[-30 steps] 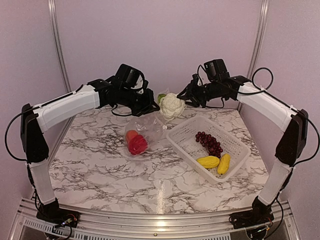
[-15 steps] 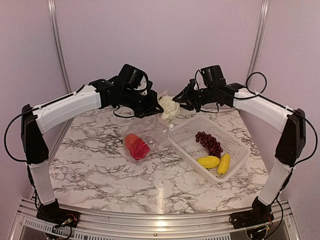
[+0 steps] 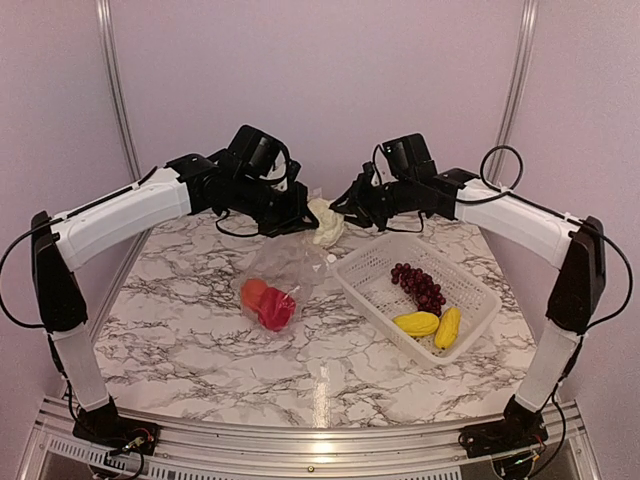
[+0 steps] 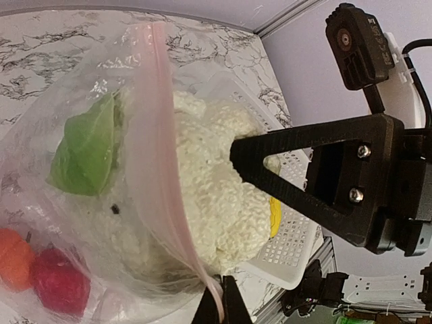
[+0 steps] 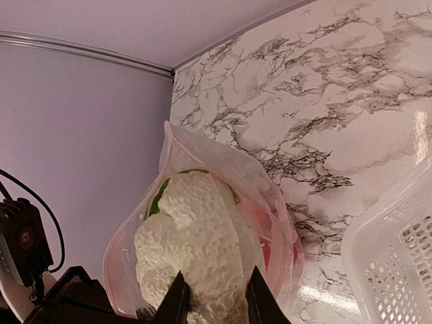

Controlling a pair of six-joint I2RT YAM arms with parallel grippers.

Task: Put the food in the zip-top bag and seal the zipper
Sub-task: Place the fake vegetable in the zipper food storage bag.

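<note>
My left gripper (image 3: pixel 291 215) is shut on the pink zipper strip (image 4: pixel 162 169) and holds the clear zip-top bag (image 3: pixel 283 272) up by its mouth; its fingertips (image 4: pixel 233 309) pinch the strip's end. My right gripper (image 3: pixel 340 213) is shut on the white cauliflower (image 3: pixel 324 222), which sits partway through the bag's mouth (image 5: pixel 196 243) (image 4: pixel 216 196). Its green leaf (image 4: pixel 88 145) shows through the plastic. The orange fruit (image 3: pixel 253 292) and the red piece (image 3: pixel 277 310) lie in the bag's bottom on the table.
A white lattice basket (image 3: pixel 470 282) stands to the right on the marble table and holds the purple grape bunch (image 3: pixel 418 285) and two yellow pieces (image 3: pixel 417 323) (image 3: pixel 448 327). The basket's corner lies close under the cauliflower (image 4: pixel 297 250). The back wall is near both grippers.
My right gripper has carried the cauliflower left, from beside the bag into its mouth. The bag's bottom with the orange and red pieces has shifted slightly left and nearer.
</note>
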